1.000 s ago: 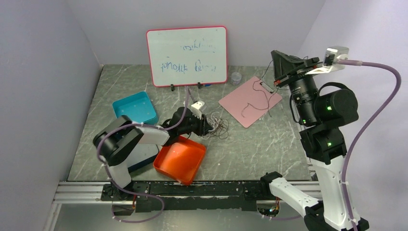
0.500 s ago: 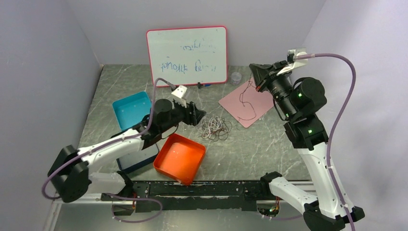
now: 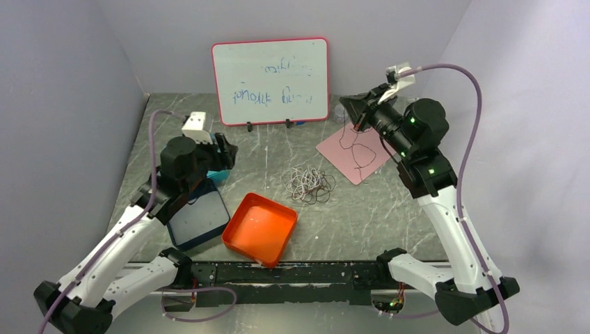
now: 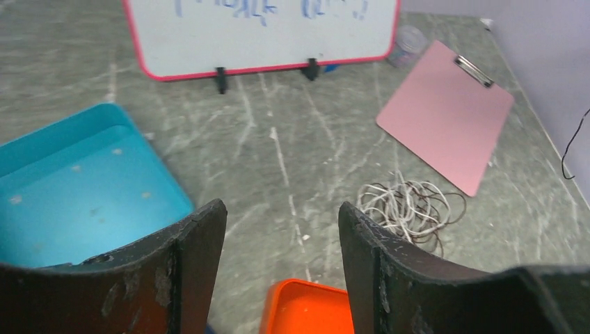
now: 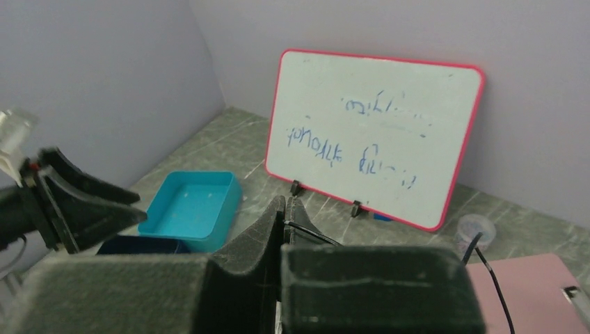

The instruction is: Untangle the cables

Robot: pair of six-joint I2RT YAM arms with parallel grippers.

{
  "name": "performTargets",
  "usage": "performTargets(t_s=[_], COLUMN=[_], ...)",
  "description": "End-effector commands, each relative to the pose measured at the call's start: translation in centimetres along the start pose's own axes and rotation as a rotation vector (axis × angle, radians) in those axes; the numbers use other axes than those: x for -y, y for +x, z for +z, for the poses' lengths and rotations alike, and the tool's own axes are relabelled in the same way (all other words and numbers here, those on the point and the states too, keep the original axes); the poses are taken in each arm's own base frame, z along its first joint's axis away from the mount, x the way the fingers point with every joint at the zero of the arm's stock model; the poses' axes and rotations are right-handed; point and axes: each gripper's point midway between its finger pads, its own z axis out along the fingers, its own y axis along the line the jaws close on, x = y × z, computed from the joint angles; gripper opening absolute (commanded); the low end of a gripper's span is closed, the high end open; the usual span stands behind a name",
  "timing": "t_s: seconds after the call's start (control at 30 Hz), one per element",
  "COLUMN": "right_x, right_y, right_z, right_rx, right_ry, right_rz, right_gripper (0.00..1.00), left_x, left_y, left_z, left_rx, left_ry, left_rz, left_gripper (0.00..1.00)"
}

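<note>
Orange tray [image 3: 261,226] sits near tangled cables [image 3: 309,184]

Cables [image 3: 308,184]: tangled pale-and-dark heap (loose loops) on table [image 3: 389,209]; black cable [image 3: 361,149] dangles, apparently from right hand [image 3: 353,118].

Built of white links [image 3: 452,229] and black joints [image 3: 424,125], dotted with green lights [image 3: 431,170], hung with purple hoses [image 3: 438,66], tipped with scuffed black fingers [image 4: 188,271].

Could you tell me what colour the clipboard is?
The clipboard is pink, clearest in the left wrist view.
</note>
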Motion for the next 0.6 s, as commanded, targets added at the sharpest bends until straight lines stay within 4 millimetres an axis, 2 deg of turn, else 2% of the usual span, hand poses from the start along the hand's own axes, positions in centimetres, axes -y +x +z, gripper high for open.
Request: performTargets(t_s=[0.0,0.1,0.17,0.33,0.47,0.57], right_x=[-2.0,-4.1,-6.6,-10.2,-13.3,-15.8], right_y=[1.8,2.8,3.8,6.1,6.7,6.0], right_z=[1.2,2.1,2.8,6.0,8.8,11.2], right_rx=[-0.058,-0.089,-0.117,-0.166,-0.157,-0.127], right_ry=[-0.120,-0.157,-0.198,-0.275,-0.342,-0.388], right_rz=[0.018,0.006,-0.006,0.015,0.012,0.006], right_gripper=[0.00,0.00,0.00,0.00,0.00,0.00], left_x=[-4.3,-6.1,-7.0,-8.8,-9.3,-9.5], left_y=[-0.8,-1.2,-1.5,-2.7,-4.4,-5.3], left_z=[-2.6,-3.4,-3.6,-5.0,-7.5,-9.7], left_rx=[-0.037,-0.038,-0.043,-0.002,0.090,0.169], left_ry=[-0.184,-0.247,-0.268,-0.340,-0.374,-0.374], left_rz=[0.047,0.058,0.047,-0.018,-0.025,-0.007], left_gripper=[0.66,0.68,0.68,0.68,0.66,0.66])
